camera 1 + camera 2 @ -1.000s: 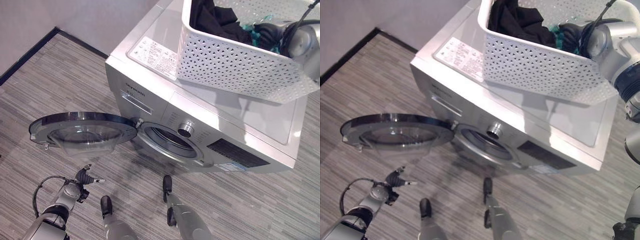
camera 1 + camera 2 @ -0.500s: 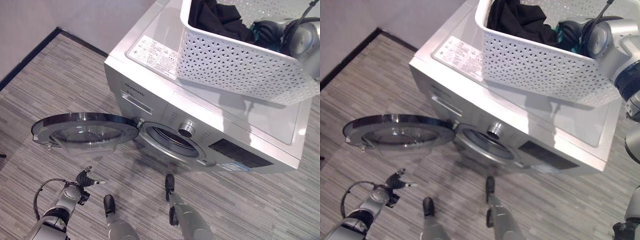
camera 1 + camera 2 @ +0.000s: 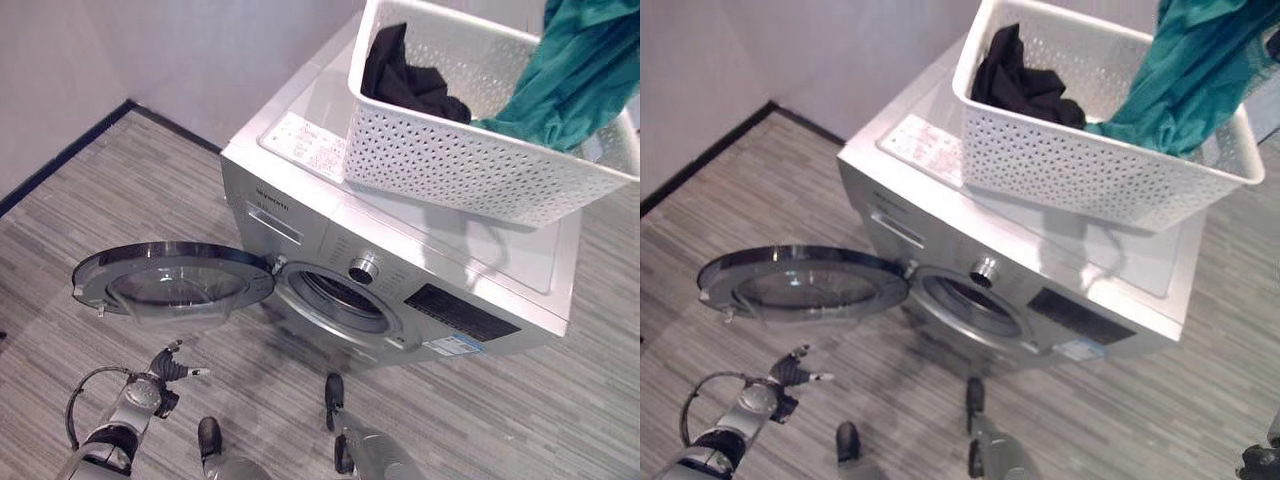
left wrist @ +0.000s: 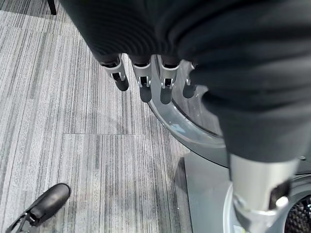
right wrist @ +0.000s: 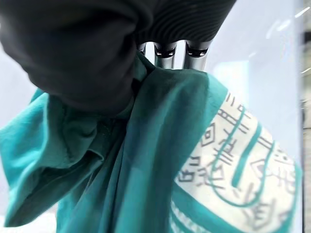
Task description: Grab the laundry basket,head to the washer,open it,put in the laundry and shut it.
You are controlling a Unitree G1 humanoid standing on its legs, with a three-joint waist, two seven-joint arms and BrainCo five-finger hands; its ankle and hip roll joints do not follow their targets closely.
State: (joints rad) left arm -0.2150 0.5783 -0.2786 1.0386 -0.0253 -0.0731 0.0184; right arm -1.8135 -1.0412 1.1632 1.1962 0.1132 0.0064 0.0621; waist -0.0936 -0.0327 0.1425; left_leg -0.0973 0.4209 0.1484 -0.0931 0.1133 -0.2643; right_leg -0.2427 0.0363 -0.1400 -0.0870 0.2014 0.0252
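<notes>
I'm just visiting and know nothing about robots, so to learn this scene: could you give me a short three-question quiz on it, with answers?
1. True or false: the washer door is shut.
2. Which garment does the right hand grip? A) black garment B) teal garment C) none
3. Fill in: the white basket sits on top of the ____.

Key:
1. False: the door hangs open, with the left hand open just below it.
2. B: the teal garment is lifted part-way out of the basket.
3. Washer.
</notes>
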